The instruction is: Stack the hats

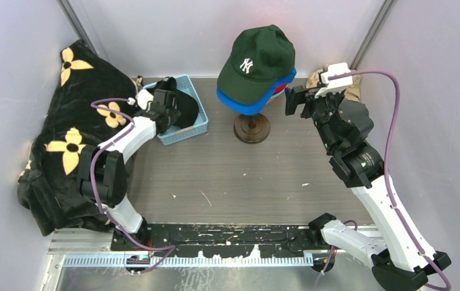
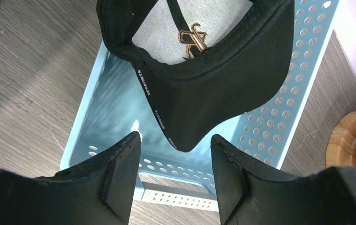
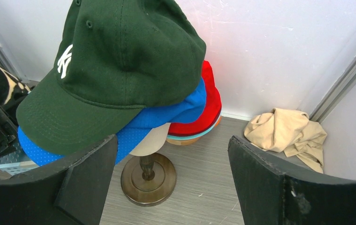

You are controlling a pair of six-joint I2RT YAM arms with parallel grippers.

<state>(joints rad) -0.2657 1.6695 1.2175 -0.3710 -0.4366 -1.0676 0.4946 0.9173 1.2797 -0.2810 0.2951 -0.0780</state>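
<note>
Far left, a black cloth (image 1: pixel 63 139) with gold flowers is heaped against the wall. My left arm rises just beside it, bends at the elbow and reaches forward, so the wrist hangs over the near side of the light blue basket (image 1: pixel 198 124).

The black cap (image 2: pixel 213 93) lies in that basket upside down. Its lining and the back of the gold stitching face my wrist camera, and the brim points toward me. The left gripper (image 2: pixel 175 138) is spread, with the brim's tip lying in the gap between the fingers (image 2: pixel 119 173). They are not pinching it, and I cannot tell whether either pad touches it.

In the middle of the table (image 1: pixel 233 182) is the wooden stand (image 1: pixel 251 127), just right of the basket. On its cream form (image 3: pixel 150 140) the green "NY" cap (image 3: pixel 124 61) sits on top of the blue cap (image 3: pixel 166 117). Behind and below them is the red hat (image 3: pixel 208 112), with the rim of the teal hat (image 3: pixel 192 136) and the light wooden base of another stand showing underneath.

My right arm climbs from its base at the near right. It folds back, and the wrist points left at the stack. The right gripper (image 3: pixel 172 140) is spread wide and level with the hats, but apart from them. The beige rag (image 3: pixel 288 133) is crumpled in the far right corner, behind that wrist.
</note>
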